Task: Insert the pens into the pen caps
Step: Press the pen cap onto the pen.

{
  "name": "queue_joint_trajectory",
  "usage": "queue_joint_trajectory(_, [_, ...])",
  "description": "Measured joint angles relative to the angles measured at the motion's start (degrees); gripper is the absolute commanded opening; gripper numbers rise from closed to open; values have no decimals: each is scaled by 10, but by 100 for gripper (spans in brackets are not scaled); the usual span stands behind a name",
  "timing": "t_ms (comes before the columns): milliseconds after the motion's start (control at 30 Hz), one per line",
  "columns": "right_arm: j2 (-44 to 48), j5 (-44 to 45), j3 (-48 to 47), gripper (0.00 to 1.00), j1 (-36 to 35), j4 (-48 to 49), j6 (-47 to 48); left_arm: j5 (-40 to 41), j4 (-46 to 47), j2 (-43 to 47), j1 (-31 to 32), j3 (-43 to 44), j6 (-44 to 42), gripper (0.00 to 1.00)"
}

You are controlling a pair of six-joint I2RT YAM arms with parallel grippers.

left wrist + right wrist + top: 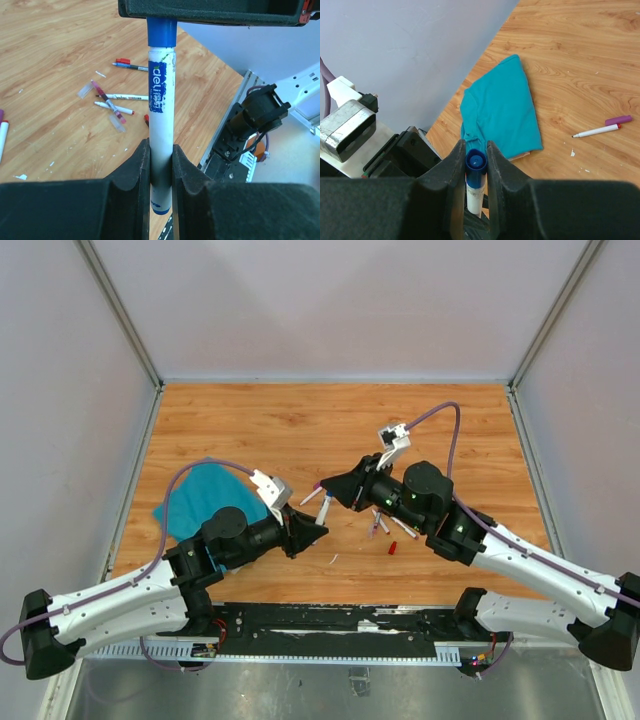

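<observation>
From above and behind the rig, my fixed camera took in the whole worktop (300,420). The wrist cameras sat close: the one on the left tool (160,147) faced rightward, the one on the right tool (476,150) leftward toward the teal cloth (500,110). All three shared one pen (161,120) and its blue cap (476,161).

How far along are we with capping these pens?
Done: no finished pair I can confirm. In hand: the left gripper clamps the white pen while the right gripper holds the blue cap over its tip; it looks on or nearly seated. Left: loose pens and a red cap lie near the right arm, and another pen lies uncapped beside a purple cap.
</observation>
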State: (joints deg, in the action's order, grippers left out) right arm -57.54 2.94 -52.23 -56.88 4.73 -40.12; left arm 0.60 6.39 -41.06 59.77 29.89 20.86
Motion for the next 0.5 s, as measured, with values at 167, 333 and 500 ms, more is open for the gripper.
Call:
queue_joint_trajectory(167, [7, -7, 27, 0, 2, 24, -3, 4, -11, -5, 1, 0, 0, 0])
queue_joint_trajectory(333, [23, -14, 56, 1, 2, 49, -3, 2, -18, -5, 5, 0, 0, 1])
queue_joint_trajectory(500, [40, -14, 84, 1, 2, 73, -4, -8, -20, -8, 6, 0, 0, 1])
